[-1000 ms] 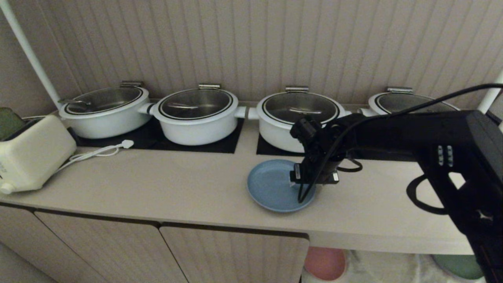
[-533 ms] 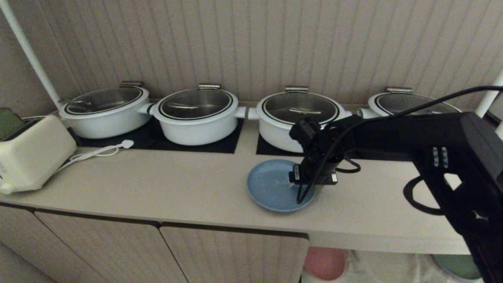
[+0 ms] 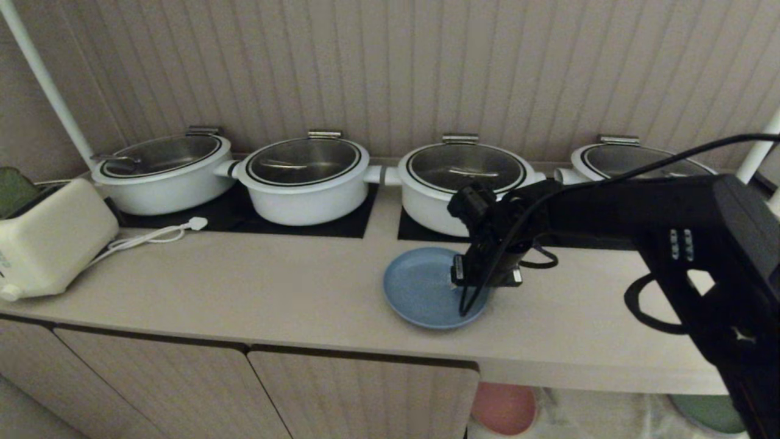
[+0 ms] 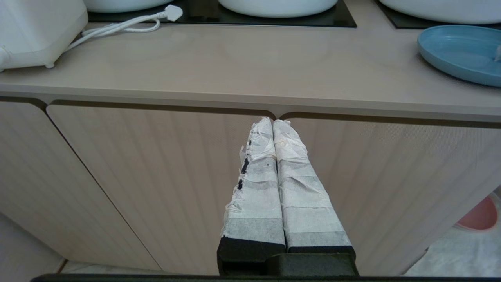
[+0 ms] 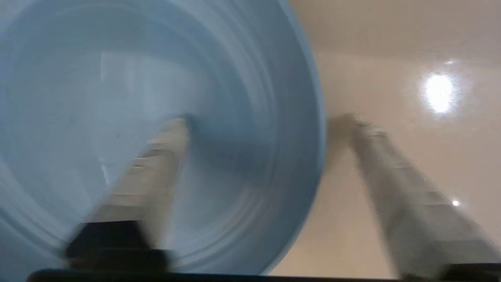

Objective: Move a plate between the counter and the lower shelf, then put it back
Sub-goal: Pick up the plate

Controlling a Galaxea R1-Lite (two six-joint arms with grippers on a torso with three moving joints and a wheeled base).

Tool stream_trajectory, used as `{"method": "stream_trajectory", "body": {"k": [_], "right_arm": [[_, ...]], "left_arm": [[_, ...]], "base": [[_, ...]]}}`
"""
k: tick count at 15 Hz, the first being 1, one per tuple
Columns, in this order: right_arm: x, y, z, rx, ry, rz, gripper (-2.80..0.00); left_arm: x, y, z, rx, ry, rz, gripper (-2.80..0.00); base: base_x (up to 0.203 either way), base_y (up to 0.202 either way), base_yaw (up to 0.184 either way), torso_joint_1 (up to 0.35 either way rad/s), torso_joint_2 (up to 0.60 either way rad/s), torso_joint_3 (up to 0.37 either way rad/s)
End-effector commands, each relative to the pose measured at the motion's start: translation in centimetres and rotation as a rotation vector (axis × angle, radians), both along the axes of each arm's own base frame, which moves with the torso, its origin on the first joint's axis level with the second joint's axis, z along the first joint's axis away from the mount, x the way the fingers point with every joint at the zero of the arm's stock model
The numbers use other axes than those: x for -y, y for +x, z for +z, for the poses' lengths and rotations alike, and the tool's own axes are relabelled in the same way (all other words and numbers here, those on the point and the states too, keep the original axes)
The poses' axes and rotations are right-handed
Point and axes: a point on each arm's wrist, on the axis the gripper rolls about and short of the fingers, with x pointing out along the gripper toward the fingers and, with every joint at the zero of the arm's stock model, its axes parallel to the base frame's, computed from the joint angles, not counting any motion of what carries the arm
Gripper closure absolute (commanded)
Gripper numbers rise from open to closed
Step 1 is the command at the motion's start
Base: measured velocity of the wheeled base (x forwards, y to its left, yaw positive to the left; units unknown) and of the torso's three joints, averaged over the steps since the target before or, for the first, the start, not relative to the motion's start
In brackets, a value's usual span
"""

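On the table [image 3: 274, 292], the right gripper [image 5: 266, 129] is straddling the plate [image 3: 420, 286] rim, jaws apart; closing off-centre, they are risking skidding the plate away.

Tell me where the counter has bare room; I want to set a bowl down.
The counter is bare along its front between the toaster with its cord and the plate, where the right gripper straddles the rim. The back is crowded with pots.
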Motion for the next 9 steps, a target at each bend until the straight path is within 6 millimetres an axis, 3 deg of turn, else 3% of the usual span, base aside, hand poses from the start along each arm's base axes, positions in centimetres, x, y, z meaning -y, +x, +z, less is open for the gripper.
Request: {"method": "stream_trajectory", "body": {"k": [1, 9], "right_arm": [[-0.02, -0.06, -0.12, -0.007, -0.004, -0.001, 0.00], [-0.03, -0.20, 0.22, -0.001, -0.005, 0.000, 0.00]], "left_arm": [[0.00, 0.00, 0.00, 0.000, 0.000, 0.000, 0.00], [0.00, 0.00, 0.00, 0.000, 0.000, 0.000, 0.00]], "base": [[0.000, 0.000, 0.000, 0.000, 0.00, 0.000], [0.000, 0.000, 0.000, 0.000, 0.00, 0.000]]}}
